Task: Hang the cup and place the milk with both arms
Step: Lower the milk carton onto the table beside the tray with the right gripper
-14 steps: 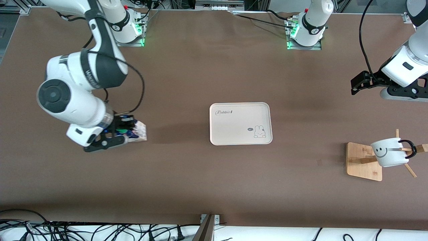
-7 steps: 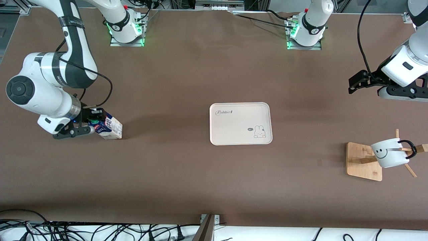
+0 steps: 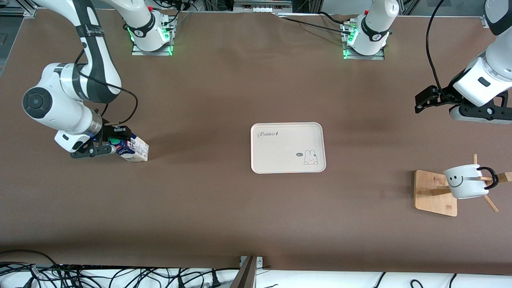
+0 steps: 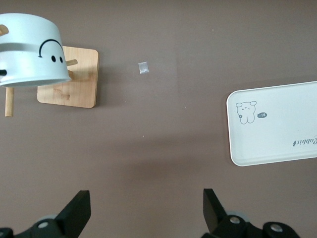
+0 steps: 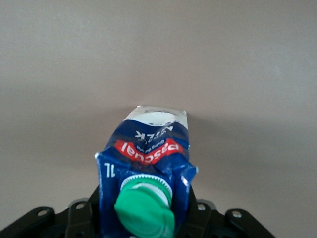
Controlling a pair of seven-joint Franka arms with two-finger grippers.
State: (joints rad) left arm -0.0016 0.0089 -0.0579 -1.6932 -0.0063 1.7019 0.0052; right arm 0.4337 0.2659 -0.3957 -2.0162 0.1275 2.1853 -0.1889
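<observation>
The milk carton is blue and white with a green cap. It stands upright between my right gripper's opening fingers at the right arm's end of the table. The right wrist view shows its green cap and blue top between the jaws of the right gripper. The white smiley cup hangs by its black handle on a peg of the wooden rack at the left arm's end. My left gripper is open and empty, up in the air apart from the cup. In the left wrist view the cup is away from the open left gripper.
A cream tray with a rabbit drawing lies at the table's middle and also shows in the left wrist view. A small pale scrap lies on the brown table between rack and tray. Cables run along the table's front edge.
My right gripper carried the milk toward the right arm's end of the table, then came back a little toward the tray. My left gripper drifted slightly away from the rack.
</observation>
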